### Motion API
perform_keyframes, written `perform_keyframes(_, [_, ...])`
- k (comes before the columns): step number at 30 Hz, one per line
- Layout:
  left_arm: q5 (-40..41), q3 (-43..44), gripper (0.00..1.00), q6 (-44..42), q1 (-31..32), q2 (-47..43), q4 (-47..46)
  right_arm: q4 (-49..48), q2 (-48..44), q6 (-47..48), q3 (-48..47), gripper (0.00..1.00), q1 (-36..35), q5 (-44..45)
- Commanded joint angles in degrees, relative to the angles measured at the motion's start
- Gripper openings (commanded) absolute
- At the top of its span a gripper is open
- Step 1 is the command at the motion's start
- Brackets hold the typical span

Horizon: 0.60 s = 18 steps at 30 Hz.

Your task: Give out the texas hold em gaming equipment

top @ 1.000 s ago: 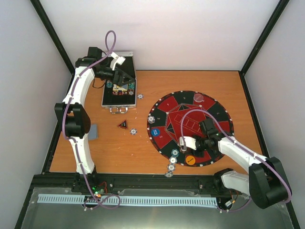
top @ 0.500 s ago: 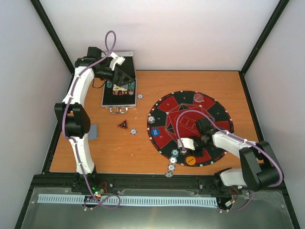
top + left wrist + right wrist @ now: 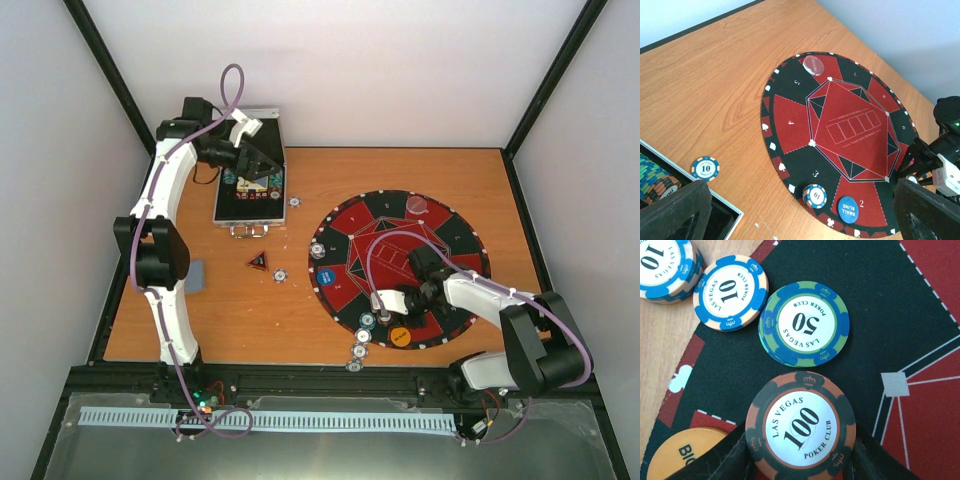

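In the right wrist view an orange-and-black 100 poker chip [image 3: 801,427] lies flat between the fingers of my right gripper [image 3: 801,455], which is part open around it just over the black field of the round poker mat [image 3: 890,300]. Ahead of it sit a green-blue 50 chip pile [image 3: 804,323], a blue 10 chip [image 3: 730,292] and another 10 pile [image 3: 665,267]. The orange marker disc [image 3: 682,457] is at its left. Seen from above, the right gripper [image 3: 383,300] is over the mat's near edge. My left gripper [image 3: 250,165] hangs open above the chip case [image 3: 225,205].
A 10 chip [image 3: 815,195], a blue small-blind disc [image 3: 848,209] and a reddish disc [image 3: 813,64] are on the mat [image 3: 790,125]. Loose chips [image 3: 281,274] [image 3: 295,201] [image 3: 356,358], a dark triangular piece [image 3: 258,262] and grey-blue cards [image 3: 196,276] lie on the wooden table.
My right gripper has come down slightly over the mat's near edge with the 100 chip still in it, and its elbow has swung in. The left arm has not moved.
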<state>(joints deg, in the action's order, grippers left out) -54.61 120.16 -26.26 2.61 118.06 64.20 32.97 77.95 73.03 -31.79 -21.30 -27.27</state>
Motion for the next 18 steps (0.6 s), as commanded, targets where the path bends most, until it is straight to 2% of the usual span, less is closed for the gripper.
perform_keyframes(1, [-0.3, 2.6, 1.00, -2.2, -0.6, -1.3, 0.7, 0.0, 0.7, 1.9, 0.1, 0.43, -0.6, 4.3])
perform_keyframes(6, [0.0, 2.5, 1.00, -2.5, -0.6, -1.3, 0.9, 0.1, 0.0, 2.1, 0.5, 0.52, -0.6, 5.3])
perform_keyframes(10, [0.1, 2.4, 1.00, -2.7, -0.6, -1.5, 1.1, 0.3, -0.8, 2.3, 0.7, 0.62, -0.6, 6.6])
perform_keyframes(13, [0.2, 2.3, 1.00, -2.8, -0.6, -1.7, 1.0, 0.4, -1.6, 2.5, 0.9, 0.75, -0.6, 7.1])
perform_keyframes(15, [0.3, 2.3, 1.00, -2.9, -0.6, -1.9, 1.1, 0.8, -2.2, 2.5, 0.8, 0.98, -0.6, 7.3])
perform_keyframes(18, [0.7, 2.3, 1.00, -2.9, -0.6, -2.2, 0.8, 1.1, -3.4, 2.6, 0.7, 1.00, -0.6, 7.8])
